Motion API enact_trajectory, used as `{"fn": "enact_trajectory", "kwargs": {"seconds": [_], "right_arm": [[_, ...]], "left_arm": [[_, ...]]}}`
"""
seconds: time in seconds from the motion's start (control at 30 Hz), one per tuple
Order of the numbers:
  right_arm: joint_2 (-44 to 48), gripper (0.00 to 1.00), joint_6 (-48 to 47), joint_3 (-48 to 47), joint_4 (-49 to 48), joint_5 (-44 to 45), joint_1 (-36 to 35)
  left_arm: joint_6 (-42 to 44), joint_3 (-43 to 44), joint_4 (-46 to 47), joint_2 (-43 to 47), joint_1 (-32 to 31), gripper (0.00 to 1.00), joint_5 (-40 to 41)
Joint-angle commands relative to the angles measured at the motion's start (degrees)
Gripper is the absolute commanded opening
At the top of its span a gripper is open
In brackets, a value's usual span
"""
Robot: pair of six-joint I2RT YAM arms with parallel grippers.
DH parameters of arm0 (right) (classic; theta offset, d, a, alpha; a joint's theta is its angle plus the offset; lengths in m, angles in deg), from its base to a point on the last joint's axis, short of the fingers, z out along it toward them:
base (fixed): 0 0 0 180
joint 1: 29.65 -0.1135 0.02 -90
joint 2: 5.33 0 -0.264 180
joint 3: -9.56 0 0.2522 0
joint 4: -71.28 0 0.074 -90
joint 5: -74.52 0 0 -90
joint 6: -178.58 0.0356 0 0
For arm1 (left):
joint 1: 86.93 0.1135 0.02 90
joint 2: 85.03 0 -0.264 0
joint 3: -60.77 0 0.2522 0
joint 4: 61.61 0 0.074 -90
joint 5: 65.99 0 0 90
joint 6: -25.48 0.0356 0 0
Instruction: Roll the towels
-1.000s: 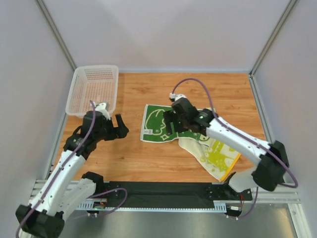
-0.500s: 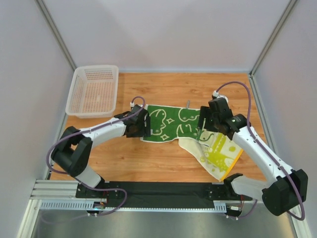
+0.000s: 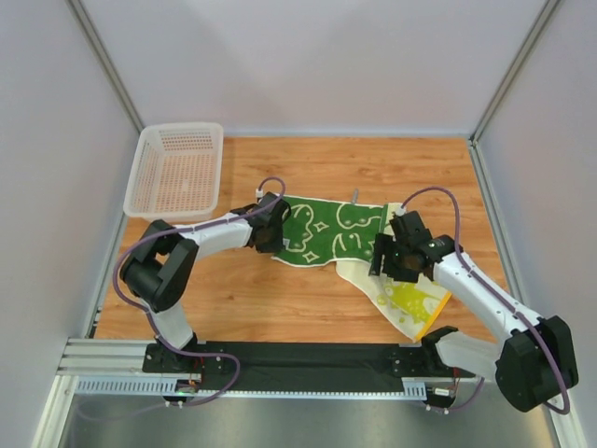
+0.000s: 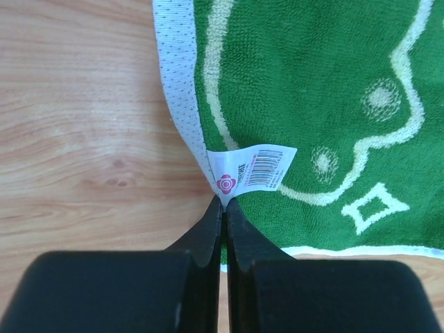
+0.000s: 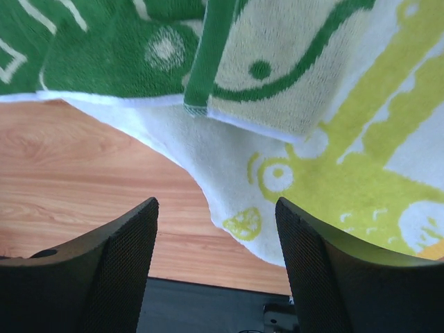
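**Left pincer on the hem, right pincer wide over the overlap**

The wooden table (image 3: 280, 299) carries a white mesh basket (image 3: 173, 213) at its far left corner, well apart from the work. The green towel (image 3: 331, 229) lies spread flat across the middle. Its right end rests on the yellow-green towel (image 3: 410, 303), which lies mostly flat towards the near right, so neither is rolled yet. The left gripper (image 4: 223, 202) reaches in low along the table, and its fingers are pressed together on the green towel's white hem (image 4: 177, 90), probably to lift that edge and start a roll. The right gripper (image 5: 214, 208) hangs above the overlap with its fingers spread wide, holding nothing. It is likely set there to pin or part the two cloths. A small printed label (image 4: 253, 168) sits just beyond the left fingertips.
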Motion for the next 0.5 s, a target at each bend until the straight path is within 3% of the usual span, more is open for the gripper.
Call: {"fn": "enact_trajectory", "kwargs": {"seconds": [0.0,0.17,0.27,0.3,0.37,0.4,0.47], "right_arm": [[1.5,0.71,2.6,3.1,-2.6,-6.7,-0.2],[-4.1,0.7,5.8,6.2,-5.8,-8.0,-3.3],[-9.2,0.59,6.0,7.3,-8.3,-7.1,-5.5],[-10.5,0.49,5.9,7.3,-8.7,-6.3,-6.0],[-14.1,0.42,5.6,7.1,-9.7,-4.8,-7.2],[-15.3,0.3,5.5,7.1,-10.1,-4.6,-7.4],[-16.3,0.17,5.2,7.0,-10.5,-4.1,-7.5]], "left_arm": [[0.9,1.9,-3.8,2.8,0.0,0.0,1.9],[1.5,2.2,-7.0,10.6,1.8,0.0,3.1],[2.4,3.1,-8.9,11.6,2.0,0.0,3.5],[2.6,3.0,-9.1,11.7,2.0,0.0,3.5],[2.6,2.1,-9.4,12.2,2.1,0.0,3.6],[2.5,1.5,-9.3,12.7,2.2,0.0,3.5],[2.4,-0.3,-9.1,14.1,2.9,0.0,3.7]]}}
